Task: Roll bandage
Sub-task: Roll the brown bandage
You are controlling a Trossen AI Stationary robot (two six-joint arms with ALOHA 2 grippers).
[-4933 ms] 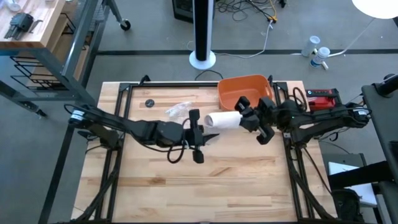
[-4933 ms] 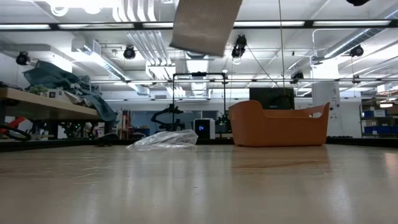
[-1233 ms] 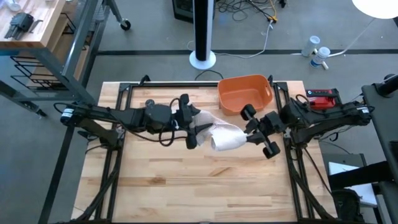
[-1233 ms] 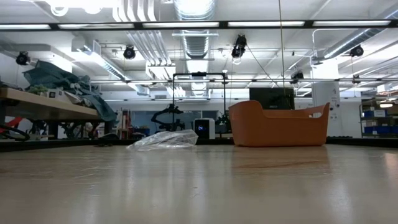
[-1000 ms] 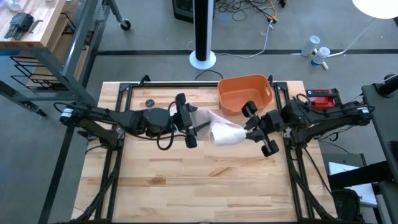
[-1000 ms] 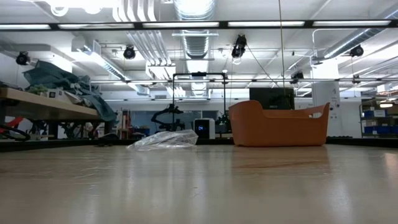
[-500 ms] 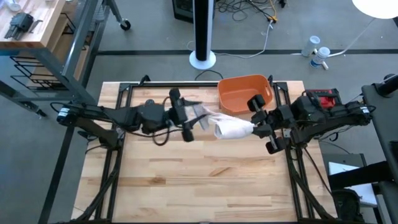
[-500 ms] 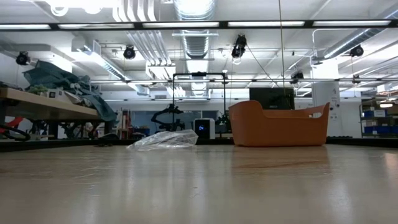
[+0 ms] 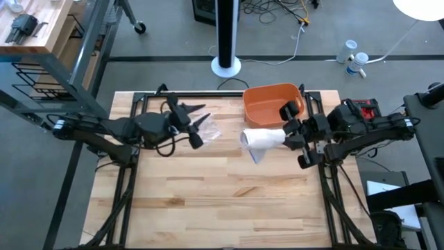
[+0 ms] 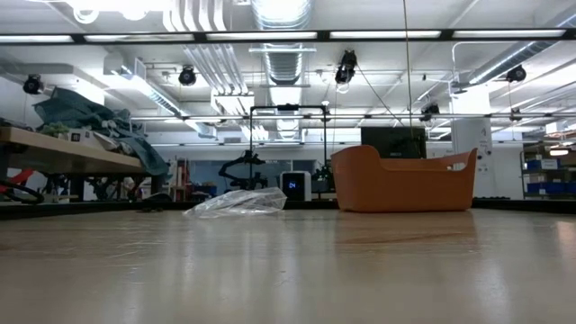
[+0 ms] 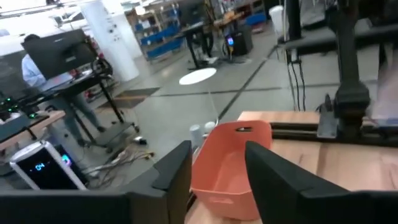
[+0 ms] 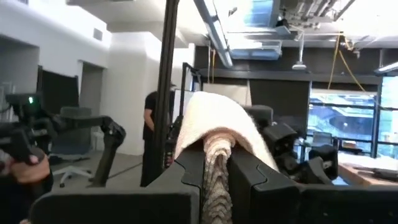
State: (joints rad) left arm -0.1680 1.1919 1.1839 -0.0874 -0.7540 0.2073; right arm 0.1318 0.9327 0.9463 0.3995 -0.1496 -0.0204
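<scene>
Soft woven off-white cloth bandage [image 9: 261,141], smooth orange plastic tub [image 9: 272,103], crinkled clear plastic wrapper [image 9: 206,128], pale planked wood table [image 9: 222,201]

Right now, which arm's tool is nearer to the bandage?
The right. The right tool is shut on the bandage, holding it in front of the orange tub. The left tool is open, away from it over the plastic wrapper.

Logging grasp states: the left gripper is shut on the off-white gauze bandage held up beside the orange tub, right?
Not quite: the right gripper, not the left, is shut on the off-white gauze bandage beside the orange plastic tub. The high view shows it; the left gripper is open, over the clear wrapper.
</scene>
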